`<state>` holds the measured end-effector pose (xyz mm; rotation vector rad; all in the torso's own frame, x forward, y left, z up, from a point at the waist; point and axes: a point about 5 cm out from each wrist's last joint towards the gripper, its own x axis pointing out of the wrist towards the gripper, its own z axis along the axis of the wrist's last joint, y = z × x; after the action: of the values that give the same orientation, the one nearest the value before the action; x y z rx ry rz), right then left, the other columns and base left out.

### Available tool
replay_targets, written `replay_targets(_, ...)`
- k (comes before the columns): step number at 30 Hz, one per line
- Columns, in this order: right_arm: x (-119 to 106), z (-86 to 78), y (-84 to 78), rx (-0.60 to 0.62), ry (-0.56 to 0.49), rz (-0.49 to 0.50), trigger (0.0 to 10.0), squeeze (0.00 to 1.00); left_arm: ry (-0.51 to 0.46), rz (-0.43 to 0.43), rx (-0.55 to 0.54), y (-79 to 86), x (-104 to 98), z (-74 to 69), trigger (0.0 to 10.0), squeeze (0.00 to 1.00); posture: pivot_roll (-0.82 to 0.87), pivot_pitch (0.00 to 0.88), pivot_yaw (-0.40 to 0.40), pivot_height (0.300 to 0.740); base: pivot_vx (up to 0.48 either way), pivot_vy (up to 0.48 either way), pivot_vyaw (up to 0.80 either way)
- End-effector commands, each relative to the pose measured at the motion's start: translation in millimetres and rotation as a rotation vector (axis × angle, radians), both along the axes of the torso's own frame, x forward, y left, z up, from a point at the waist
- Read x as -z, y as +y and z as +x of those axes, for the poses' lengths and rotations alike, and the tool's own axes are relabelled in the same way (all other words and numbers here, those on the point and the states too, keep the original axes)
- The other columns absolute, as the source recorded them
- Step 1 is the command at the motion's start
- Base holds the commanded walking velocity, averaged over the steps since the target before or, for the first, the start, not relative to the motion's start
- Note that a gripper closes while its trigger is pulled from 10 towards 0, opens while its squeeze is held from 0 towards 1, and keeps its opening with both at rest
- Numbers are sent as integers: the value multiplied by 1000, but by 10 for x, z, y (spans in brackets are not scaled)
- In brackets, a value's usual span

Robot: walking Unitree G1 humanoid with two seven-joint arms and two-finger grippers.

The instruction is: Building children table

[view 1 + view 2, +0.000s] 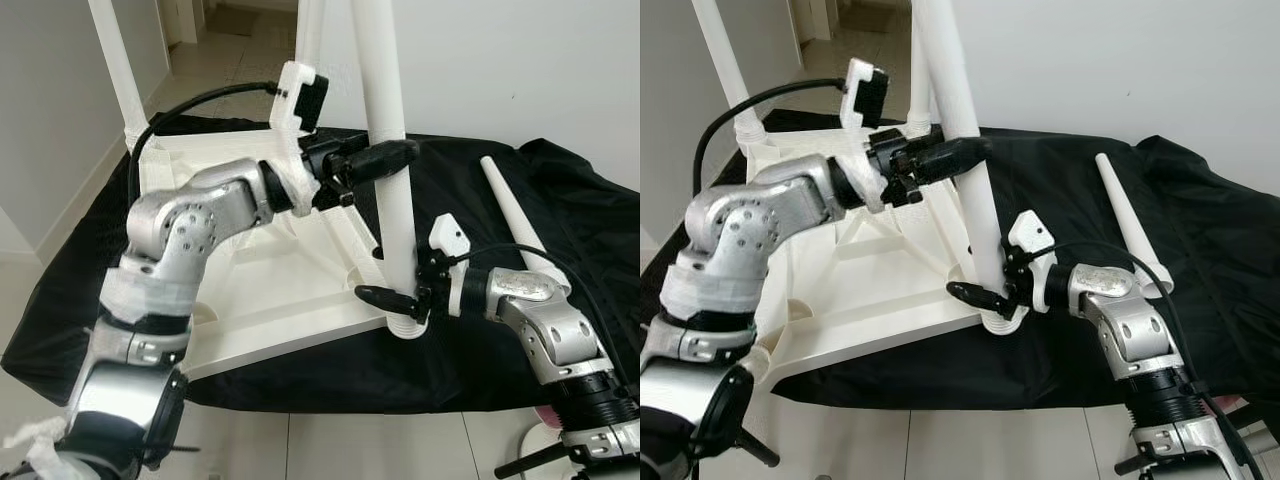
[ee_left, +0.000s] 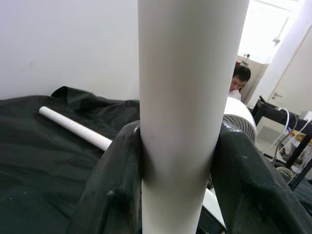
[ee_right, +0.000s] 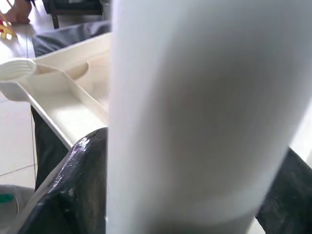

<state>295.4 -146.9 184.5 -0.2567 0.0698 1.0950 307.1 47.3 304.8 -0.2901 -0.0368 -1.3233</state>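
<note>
A white children's table top (image 1: 290, 290) lies upside down on a black cloth (image 1: 470, 360). Two white legs (image 1: 115, 60) stand upright in its far corners. A third upright leg (image 1: 385, 90) is held at the near right corner, not yet in the socket (image 1: 405, 325). My left gripper (image 1: 390, 158) is shut on this leg at mid-height. My right gripper (image 1: 395, 300) is shut on the same leg just above its lower end. In the left wrist view the leg (image 2: 187, 112) sits between the black fingers (image 2: 109, 195). One loose leg (image 1: 515, 215) lies on the cloth to the right.
The cloth-covered surface ends at a tiled floor (image 1: 330, 445) in front and a white wall (image 1: 500, 60) behind. In the left wrist view a person (image 2: 240, 80) and a white fan (image 2: 240, 119) are in the background.
</note>
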Motion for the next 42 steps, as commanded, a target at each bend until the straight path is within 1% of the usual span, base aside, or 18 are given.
replay_targets(1,-45,2,9,23,-16,34,10000,0,30,3,15,-51,-48,18,10000,0,-1,0,-56,740,0,0,0)
replay_targets(3,-45,2,9,23,-16,34,10000,0,30,3,15,-51,-48,18,10000,0,-1,0,-56,740,0,0,0)
replay_targets(5,-65,39,69,86,-51,70,10000,0,40,13,-97,-40,-71,139,10000,0,-1,0,-56,740,0,0,0)
replay_targets(6,-65,39,69,86,-51,70,10000,0,40,13,-97,-40,-71,139,10000,0,-1,0,-56,740,0,0,0)
replay_targets(8,-75,90,133,170,-71,111,10000,0,51,5,-187,-27,-92,221,10000,0,0,0,-59,740,0,0,0)
replay_targets(10,-78,160,203,274,-94,148,10000,0,29,24,-267,-32,-105,263,10000,0,5,0,-61,740,0,0,0)
replay_targets(15,-72,196,265,344,-108,169,10000,0,30,26,-326,-41,-131,305,10000,0,9,0,-60,740,0,0,0)
replay_targets(16,-67,242,274,449,-128,186,10000,0,10,40,-404,-49,-165,350,10000,0,13,0,-60,740,0,0,0)
replay_targets(17,-67,242,274,449,-128,186,10000,0,10,40,-404,-49,-165,350,10000,0,13,0,-60,740,0,0,0)
replay_targets(18,-61,261,271,506,-129,203,10000,0,-10,68,-459,-52,-166,380,10000,0,15,0,-59,740,0,0,0)
replay_targets(20,-42,286,268,588,-138,216,10000,0,-32,90,-509,-71,-166,405,10000,0,13,0,-58,740,0,0,0)
replay_targets(22,-38,286,270,602,-141,218,10000,0,-35,91,-513,-77,-167,404,10000,0,11,0,-56,740,0,0,0)
replay_targets(24,-11,301,273,653,-151,205,10000,0,-41,96,-527,-90,-171,408,10000,0,13,0,-54,740,0,0,0)
replay_targets(27,95,342,311,768,-169,152,10000,0,-49,95,-545,-141,-198,403,10000,0,13,0,-48,740,0,0,0)
replay_targets(28,95,342,311,768,-169,152,10000,0,-49,95,-545,-141,-198,403,10000,0,13,0,-48,740,0,0,0)
replay_targets(32,87,420,359,863,-165,200,10000,0,-54,86,-551,-207,-222,399,10000,0,2,0,-32,740,0,0,0)
replay_targets(40,79,482,383,908,-205,179,10000,0,-70,87,-546,-279,-238,384,10000,0,-1,0,-30,740,0,0,0)
replay_targets(42,48,530,406,934,-262,138,10000,0,-78,88,-533,-331,-244,364,10000,0,5,0,-36,740,0,0,0)
